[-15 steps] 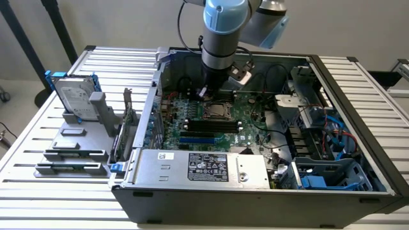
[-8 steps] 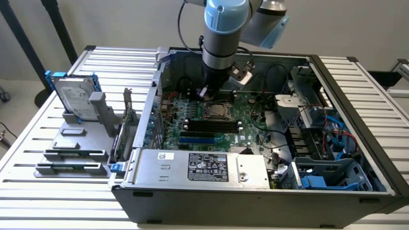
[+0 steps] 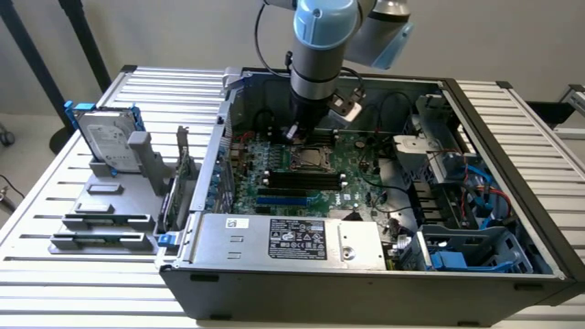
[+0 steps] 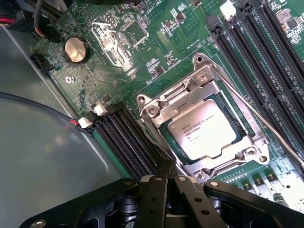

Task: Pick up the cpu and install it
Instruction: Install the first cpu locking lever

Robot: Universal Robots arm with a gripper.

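The cpu (image 4: 206, 128) is a small square chip with a silvery top. It lies flat in the metal socket frame (image 4: 152, 110) on the green motherboard (image 4: 156, 47); in the exterior view the cpu (image 3: 311, 157) sits mid-board inside the open computer case. My gripper (image 4: 166, 167) is shut with nothing between its black fingers (image 4: 153, 199), and its tip hovers just beside one edge of the socket frame. The exterior view shows the gripper (image 3: 294, 134) reaching down into the case, just behind the socket.
Black memory slots (image 4: 128, 137) run close to the gripper's tip. The case walls (image 3: 224, 110) and cables (image 3: 388, 103) ring the arm. A power supply (image 3: 292, 236) fills the case front. Outside, on the exterior view's left, a hard drive with blue bracket (image 3: 108, 140) stands on a grey holder (image 3: 109, 205).
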